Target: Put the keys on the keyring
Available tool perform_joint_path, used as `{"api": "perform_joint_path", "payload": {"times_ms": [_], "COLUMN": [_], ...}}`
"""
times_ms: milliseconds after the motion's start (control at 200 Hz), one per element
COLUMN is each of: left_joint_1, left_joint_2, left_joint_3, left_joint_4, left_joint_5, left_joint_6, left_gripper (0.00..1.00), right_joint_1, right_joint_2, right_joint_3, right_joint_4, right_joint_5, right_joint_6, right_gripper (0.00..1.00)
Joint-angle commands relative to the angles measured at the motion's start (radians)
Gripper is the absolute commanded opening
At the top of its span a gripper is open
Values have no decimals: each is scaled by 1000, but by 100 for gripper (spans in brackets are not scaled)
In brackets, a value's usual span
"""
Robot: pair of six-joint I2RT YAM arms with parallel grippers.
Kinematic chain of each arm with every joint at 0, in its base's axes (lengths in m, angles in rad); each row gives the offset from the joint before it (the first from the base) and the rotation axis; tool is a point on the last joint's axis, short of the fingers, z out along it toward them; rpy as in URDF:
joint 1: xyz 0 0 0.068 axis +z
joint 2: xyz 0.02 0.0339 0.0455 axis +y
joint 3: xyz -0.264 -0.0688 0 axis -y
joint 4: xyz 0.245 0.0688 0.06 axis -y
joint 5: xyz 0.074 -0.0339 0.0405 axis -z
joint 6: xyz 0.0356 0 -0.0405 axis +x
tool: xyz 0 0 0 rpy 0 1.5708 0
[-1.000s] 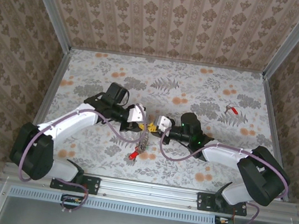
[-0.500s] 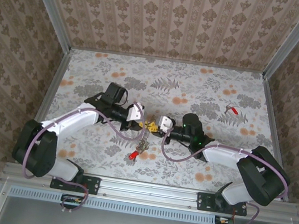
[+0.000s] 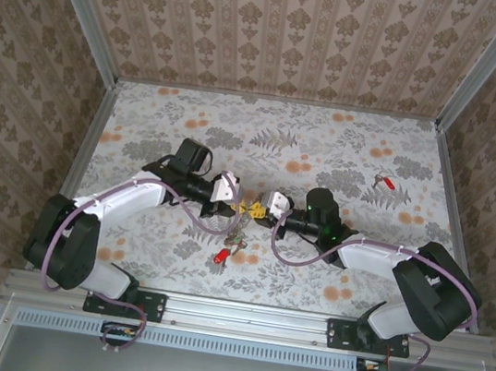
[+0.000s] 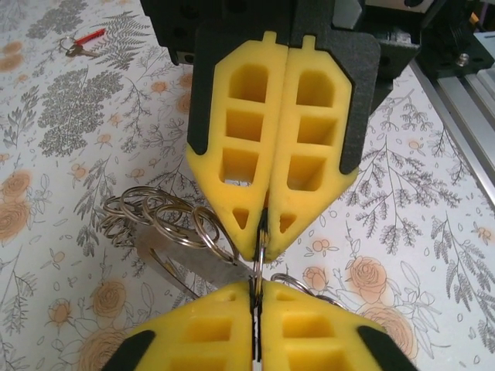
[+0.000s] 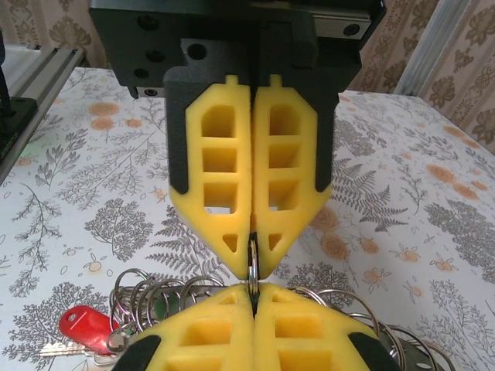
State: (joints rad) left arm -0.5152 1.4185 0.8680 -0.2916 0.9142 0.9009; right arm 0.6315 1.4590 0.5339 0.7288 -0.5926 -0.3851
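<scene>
Both arms reach in low from their bases and bend toward mid-table, wrists roughly level, so the left gripper (image 3: 243,205) and right gripper (image 3: 259,213) meet tip to tip, noses facing. The left gripper is pinched fully closed on the keyring (image 3: 237,231), and the right gripper is clamped on it the same way. In the wrist views a thin loop edge sits in the seam between the yellow fingers (image 5: 224,220) of both. The rest of the keyring is a bunch of linked loops sagging below the pinch, with a red key (image 3: 220,256) at its low end near the table (image 3: 329,142) — contact with the surface can't be told. A flat metal blade (image 4: 203,267) sits among the loops. Room: open table beyond the grippers up to the back wall (image 3: 280,32) and out to both sides; the near-edge rail (image 3: 247,314) runs in front of the bunch, across a strip of open table. Far right, a second red key (image 3: 384,182) lies well apart from everything. In the way: each gripper blocks the other head-on, and the purple cable (image 3: 192,219) off the left wrist droops just beside the hanging bunch.
</scene>
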Motion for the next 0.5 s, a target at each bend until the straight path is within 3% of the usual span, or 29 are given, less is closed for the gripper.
{"api": "perform_joint_path", "payload": {"times_ms": [0,135,210,325,495], "left_joint_1": [4,4,4,-5,-42], "left_joint_2": [-6,-1,-12,-34,-43], "left_joint_3": [3,24,26,42,100], "left_joint_4": [-3,-41,-31,-26,-131], "left_joint_5": [54,44,26,-39,-218], "left_joint_6": [35,47,11,-64,-67], "left_gripper": [1,0,0,0,0], "right_joint_1": [-9,-9,-9,-12,-75], "right_joint_2": [-15,-17,-20,-42,-122], "right_joint_3": [-7,-12,-20,-36,-72], "right_joint_4": [44,41,38,34,33], "right_joint_5": [-29,-10,26,109,102], "right_joint_6": [17,17,12,10,18], "right_gripper": [0,0,16,31,36]}}
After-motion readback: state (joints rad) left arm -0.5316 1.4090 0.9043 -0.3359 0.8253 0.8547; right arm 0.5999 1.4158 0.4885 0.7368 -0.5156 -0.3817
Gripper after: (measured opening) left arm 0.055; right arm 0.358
